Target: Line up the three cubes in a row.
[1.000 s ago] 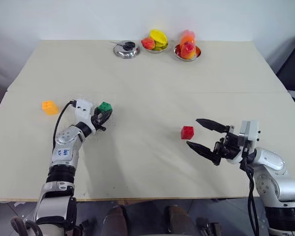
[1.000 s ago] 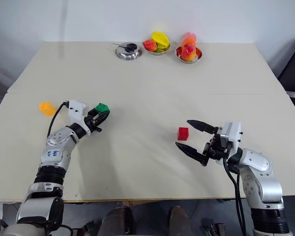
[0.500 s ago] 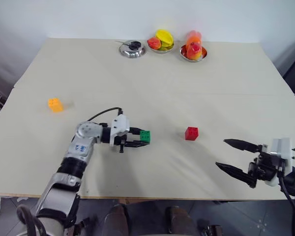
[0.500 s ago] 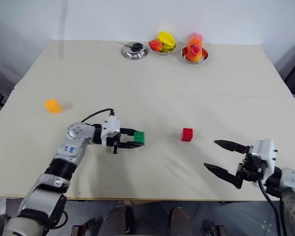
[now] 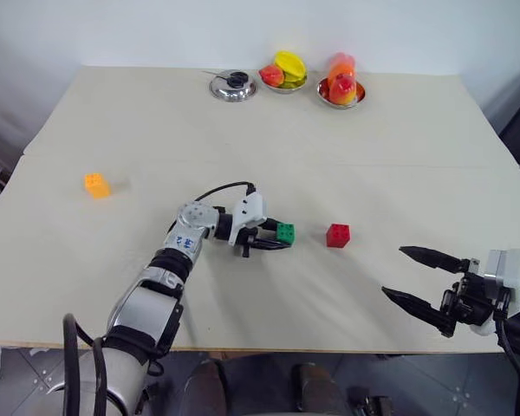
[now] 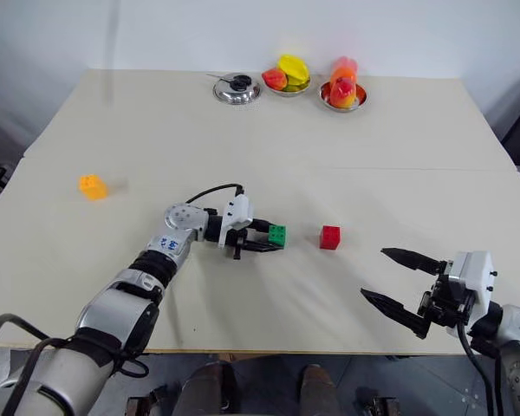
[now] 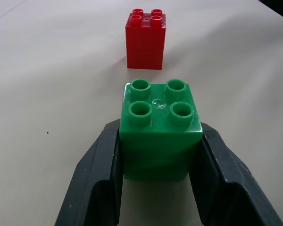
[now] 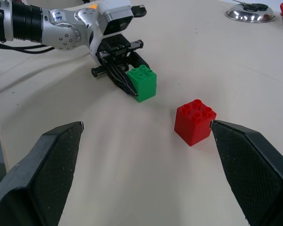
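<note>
Nearest, the right gripper (image 5: 423, 279) hangs over the table's (image 5: 347, 173) front right corner with its two black fingers spread wide and nothing between them; from its wrist view the red cube (image 8: 194, 121) sits ahead of the gap, closer to one finger, well clear of both tips. A little farther in, near the middle of the table, the left gripper (image 5: 275, 237) points across toward the robot's right, jaws clamped on the green cube (image 5: 285, 231). In the left wrist view the green block sits squarely between the two fingers (image 7: 100, 181), studs up, each side face pressed by a pad, with its far half sticking out past the fingertips. The red cube stands just beyond it in the direction the gripper points, near but apart, studs up on the tabletop. The orange-yellow cube (image 5: 96, 184) lies well off to the left, alone. At the far edge stand a steel lid and two steel bowls (image 5: 232, 87) holding fruit (image 5: 282, 68).
</note>
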Tool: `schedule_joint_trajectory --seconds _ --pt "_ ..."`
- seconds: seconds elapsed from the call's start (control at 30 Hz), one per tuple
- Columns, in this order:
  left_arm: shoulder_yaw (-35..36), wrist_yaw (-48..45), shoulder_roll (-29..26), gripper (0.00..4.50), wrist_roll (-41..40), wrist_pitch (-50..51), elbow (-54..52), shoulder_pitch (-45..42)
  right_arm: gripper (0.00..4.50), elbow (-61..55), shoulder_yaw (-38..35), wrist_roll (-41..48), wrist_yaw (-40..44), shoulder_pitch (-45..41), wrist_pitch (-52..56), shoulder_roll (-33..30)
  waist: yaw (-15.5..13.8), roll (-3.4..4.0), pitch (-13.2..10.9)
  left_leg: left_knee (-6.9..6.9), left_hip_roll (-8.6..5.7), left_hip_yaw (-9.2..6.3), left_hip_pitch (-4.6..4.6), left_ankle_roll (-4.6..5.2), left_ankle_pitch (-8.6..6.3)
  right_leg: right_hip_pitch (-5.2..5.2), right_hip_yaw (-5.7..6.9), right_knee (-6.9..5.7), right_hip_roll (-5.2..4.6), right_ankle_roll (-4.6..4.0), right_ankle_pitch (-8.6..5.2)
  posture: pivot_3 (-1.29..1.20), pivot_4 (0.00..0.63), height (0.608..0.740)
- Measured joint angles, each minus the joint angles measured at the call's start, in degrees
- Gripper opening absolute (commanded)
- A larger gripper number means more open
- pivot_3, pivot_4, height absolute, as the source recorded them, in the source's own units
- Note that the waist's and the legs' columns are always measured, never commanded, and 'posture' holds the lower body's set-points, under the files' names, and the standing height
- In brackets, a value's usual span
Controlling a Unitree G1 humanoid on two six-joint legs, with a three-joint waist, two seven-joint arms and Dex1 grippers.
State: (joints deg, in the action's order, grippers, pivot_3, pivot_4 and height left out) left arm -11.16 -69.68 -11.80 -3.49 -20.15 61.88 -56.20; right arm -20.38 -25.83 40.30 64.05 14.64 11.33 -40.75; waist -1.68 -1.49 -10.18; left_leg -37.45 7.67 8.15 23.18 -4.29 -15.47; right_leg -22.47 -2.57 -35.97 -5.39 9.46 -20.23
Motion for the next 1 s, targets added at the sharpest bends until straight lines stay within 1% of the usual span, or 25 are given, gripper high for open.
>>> schedule_joint_trajectory --seconds 0.13,0.2,0.23,0.4,0.6,0.63,0.73,0.77,0.87,0.9,1.0 --pt "0.9 0.6 0.5 1.5 0.6 -0.7 2.5 -1.2 4.5 -0.1 0.6 0.0 -0.6 0.1 0.0 0.4 0.1 0.0 0.0 0.03 0.0 -0.01 0.0 0.0 0.0 -0.01 0.01 -0.01 0.0 0.0 0.0 0.0 0.15 0.74" --pt "1.5 0.8 0.6 2.23 0.6 -0.9 3.5 -1.4 4.5 -0.4 0.6 0.0 -0.9 0.1 0.0 0.4 0.1 0.0 0.0 0.03 0.0 -0.02 0.0 0.0 0.0 -0.01 0.02 -0.01 0.0 0.0 0.0 0.0 0.15 0.74" --pt "1.6 0.8 0.6 2.43 0.7 -1.1 3.7 -1.4 4.5 -0.6 0.7 0.0 -1.0 0.1 0.0 0.4 0.1 0.0 0.0 0.03 0.0 -0.02 0.0 0.0 0.0 -0.01 0.02 -0.01 0.01 0.0 0.0 0.0 0.15 0.74" --pt "3.0 1.6 -0.4 3.98 1.2 -2.9 4.1 -1.2 4.5 -1.2 2.4 0.0 -1.2 -0.9 0.2 0.8 0.2 0.0 0.0 0.04 0.0 -0.02 0.0 0.0 0.0 -0.01 0.03 -0.02 0.01 0.0 0.0 0.0 0.15 0.74" --pt "7.6 -2.8 -6.2 3.98 -2.0 -3.3 -1.7 3.1 4.5 -0.6 4.2 0.0 -0.9 -4.4 0.5 0.8 0.2 0.01 0.0 0.07 0.0 -0.01 -0.02 -0.01 0.01 -0.03 0.05 -0.07 0.01 -0.01 -0.01 0.0 0.15 0.74" --pt "8.4 -3.9 -7.4 3.98 -3.2 -2.9 -4.5 5.1 4.5 -0.2 5.1 -0.1 -0.7 -5.6 0.5 0.8 0.2 0.0 0.0 0.06 0.0 -0.01 -0.01 -0.01 0.01 -0.02 0.04 -0.08 0.0 -0.01 -0.01 0.0 0.15 0.74" --pt "14.0 -4.2 -13.7 4.48 -9.8 3.4 -20.1 17.4 4.5 2.1 8.0 -0.1 -0.3 -11.9 0.3 1.7 1.7 0.02 0.0 0.14 0.07 0.04 -0.09 -0.01 0.01 -0.06 0.0 -0.23 0.02 -0.06 -0.03 0.0 0.15 0.74" --pt "16.9 -2.0 -15.5 4.48 -12.1 6.7 -26.1 22.3 4.5 3.0 8.6 -0.1 -0.3 -13.9 0.1 2.3 2.0 0.02 0.0 0.13 0.07 0.03 -0.11 -0.01 0.01 -0.13 0.0 -0.46 0.01 -0.17 -0.09 0.0 0.15 0.74" --pt "24.3 6.7 -17.7 4.48 -15.3 12.0 -40.2 33.4 4.5 4.8 11.6 -0.4 0.4 -18.1 -0.1 3.7 1.9 0.04 0.0 0.06 0.08 -0.02 -0.12 -0.01 0.01 -0.14 0.03 -0.59 0.0 -0.25 -0.14 0.0 0.15 0.74" --pt "27.1 10.1 -18.1 4.48 -16.1 13.5 -44.9 37.7 4.5 5.4 12.9 -0.7 0.7 -19.4 -0.2 4.4 1.8 0.04 0.0 0.02 0.08 -0.02 -0.12 -0.01 0.01 -0.11 0.02 -0.62 -0.01 -0.25 -0.14 0.0 0.15 0.74" --pt "34.4 19.1 -17.9 4.48 -17.9 17.7 -53.9 49.0 4.5 7.3 16.0 -1.6 1.5 -22.2 -1.0 6.5 1.6 0.03 0.0 -0.12 0.06 -0.03 -0.12 0.03 -0.02 -0.04 0.03 -0.64 -0.04 -0.24 -0.13 0.0 0.15 0.74"
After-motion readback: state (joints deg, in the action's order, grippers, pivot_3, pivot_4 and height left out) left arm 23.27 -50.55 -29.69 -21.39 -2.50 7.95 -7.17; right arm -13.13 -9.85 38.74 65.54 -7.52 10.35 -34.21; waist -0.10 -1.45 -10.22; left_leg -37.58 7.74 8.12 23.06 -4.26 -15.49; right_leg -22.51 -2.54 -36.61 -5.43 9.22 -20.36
